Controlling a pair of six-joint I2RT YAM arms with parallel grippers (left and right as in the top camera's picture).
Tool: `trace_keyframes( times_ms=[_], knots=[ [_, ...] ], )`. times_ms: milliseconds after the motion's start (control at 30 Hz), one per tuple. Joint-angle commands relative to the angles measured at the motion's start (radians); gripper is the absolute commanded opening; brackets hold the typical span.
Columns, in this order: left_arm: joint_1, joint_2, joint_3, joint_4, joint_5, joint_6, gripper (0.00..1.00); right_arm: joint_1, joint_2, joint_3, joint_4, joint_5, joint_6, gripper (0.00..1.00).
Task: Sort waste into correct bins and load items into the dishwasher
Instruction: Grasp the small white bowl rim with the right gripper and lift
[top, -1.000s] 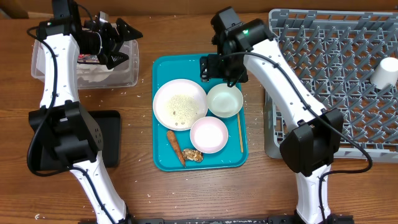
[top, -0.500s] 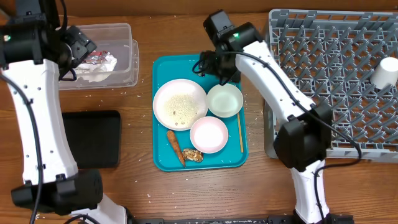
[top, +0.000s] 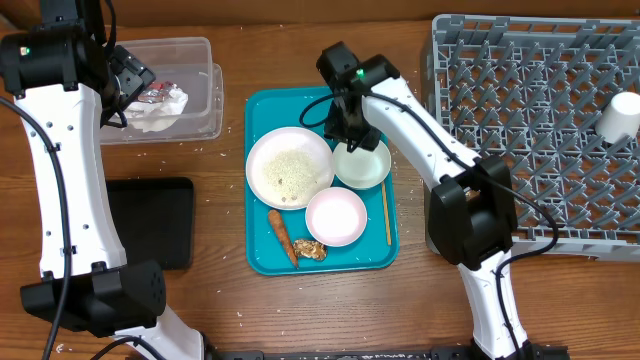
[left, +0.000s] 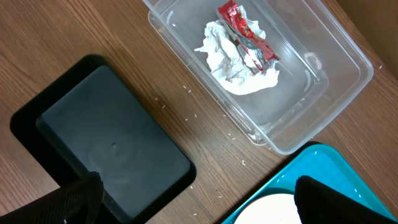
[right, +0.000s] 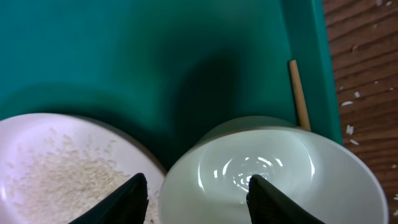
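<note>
On the teal tray (top: 262, 110) my right gripper (top: 350, 132) (right: 198, 202) is low over the pale green bowl (top: 364, 163) (right: 280, 180). Its jaws are open and straddle the bowl's left rim, one finger inside and one between bowl and plate. The white plate (top: 289, 167) (right: 62, 168) carries rice. The pink bowl (top: 336, 216), sausage stick (top: 283, 235) and brown lump (top: 310, 248) lie nearer the front. The clear tub (top: 200, 100) (left: 323, 93) holds napkins (left: 236, 74) and the red wrapper (left: 245, 34). My left gripper (top: 128, 82) (left: 199, 205) hangs open and empty high by the tub.
The black tray (top: 145, 222) (left: 106, 143) lies front left. The grey rack (top: 530, 120) stands at the right with a white cup (top: 617, 116) in it. A thin wooden stick (top: 386, 213) (right: 300, 93) lies along the teal tray's right side. Rice grains dot the wood.
My right gripper has shifted down onto the green bowl's rim, and its jaws have narrowed. The left arm has lifted back from the tub, staying open.
</note>
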Motion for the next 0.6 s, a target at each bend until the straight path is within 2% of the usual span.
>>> trace_keyframes(
  times_ms=[0,167,333,567],
  knots=[
    [0.002,0.002,0.002,-0.002,-0.024,-0.013,1.0,0.001,-0.001,-0.066,0.069,-0.061,0.026,0.53],
    [0.002,0.002,0.002,-0.002,-0.024,-0.013,1.0,0.005,-0.001,-0.068,0.101,-0.074,0.025,0.54],
    [0.002,0.002,0.002,-0.002,-0.024,-0.013,1.0,0.006,-0.001,-0.069,0.101,-0.042,0.026,0.41],
    [0.002,0.002,0.002,-0.002,-0.024,-0.013,1.0,0.014,-0.001,-0.126,0.132,-0.034,0.026,0.39]
  ],
)
